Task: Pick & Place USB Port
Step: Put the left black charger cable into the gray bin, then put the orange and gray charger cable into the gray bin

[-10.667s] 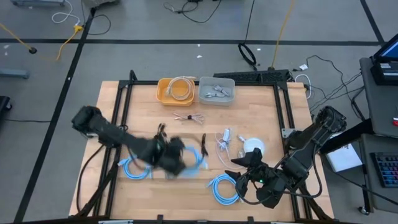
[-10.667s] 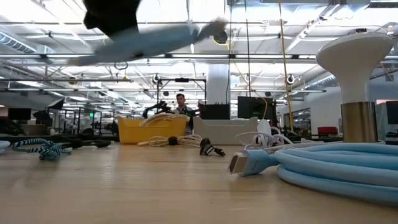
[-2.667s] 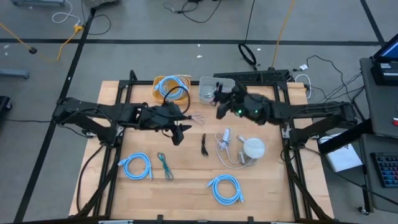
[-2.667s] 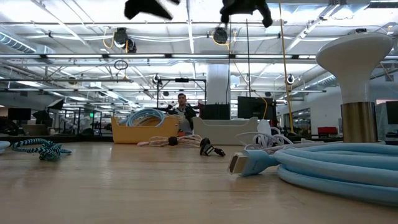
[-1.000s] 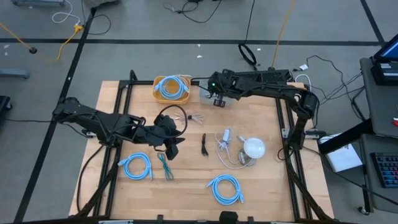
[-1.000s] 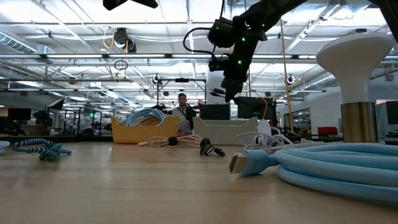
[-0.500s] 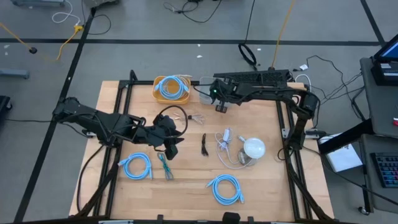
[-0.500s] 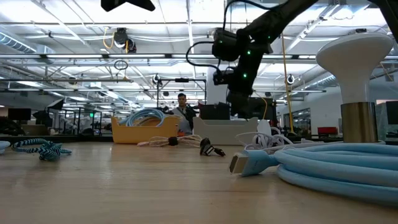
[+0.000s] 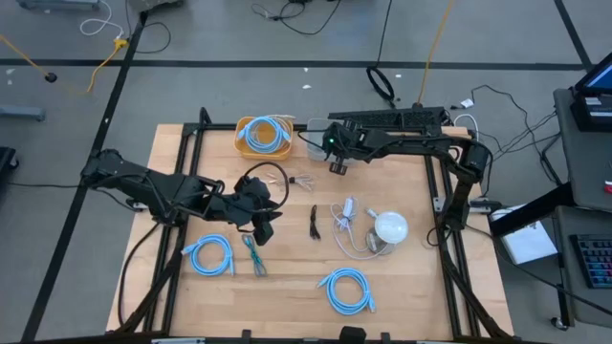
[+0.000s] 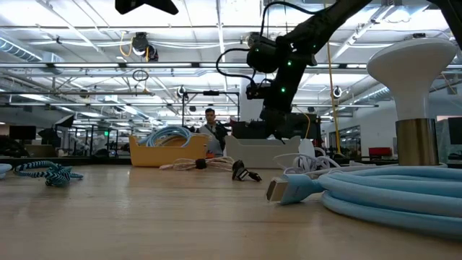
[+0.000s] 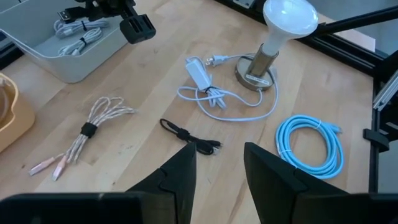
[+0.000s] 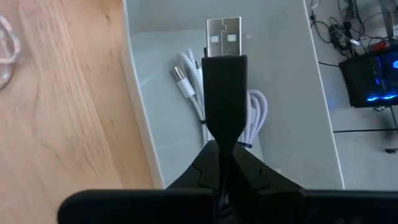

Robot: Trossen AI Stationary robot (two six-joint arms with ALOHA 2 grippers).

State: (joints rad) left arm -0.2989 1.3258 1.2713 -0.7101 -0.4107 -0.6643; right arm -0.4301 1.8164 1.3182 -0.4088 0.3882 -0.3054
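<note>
My right gripper [image 9: 338,164] hangs over the near rim of the grey bin [image 9: 346,127] at the table's far middle, shut on a black USB plug [image 12: 224,87] whose metal end [image 12: 223,36] sticks out ahead of the fingers. White cables [image 12: 194,99] lie on the bin's floor. My left gripper [image 9: 264,216] hovers open over the table's left middle with nothing between its fingers [image 11: 219,171]. In the low view the right gripper [image 10: 278,126] reaches down to about the bin's rim [image 10: 253,142]. My right gripper pinches the black plug by its narrow rear end [image 12: 222,144] between its two fingers. The fingers lie along the plug and slant downward over the bin. The plug is lifted clear, its metal end pointing away from the fingers toward the bin's floor.
A yellow bin [image 9: 251,148] holding a blue cable stands left of the grey one. On the table lie a pink cable bundle [image 9: 298,180], a black cable [image 9: 314,222], a white charger and lamp [image 9: 389,227], a green cord [image 9: 254,256] and two blue coils [image 9: 210,256] [image 9: 346,290].
My right gripper has sunk with the black plug toward the grey bin, going well toward the table's far edge. The left arm has risen and its gripper has opened wider.
</note>
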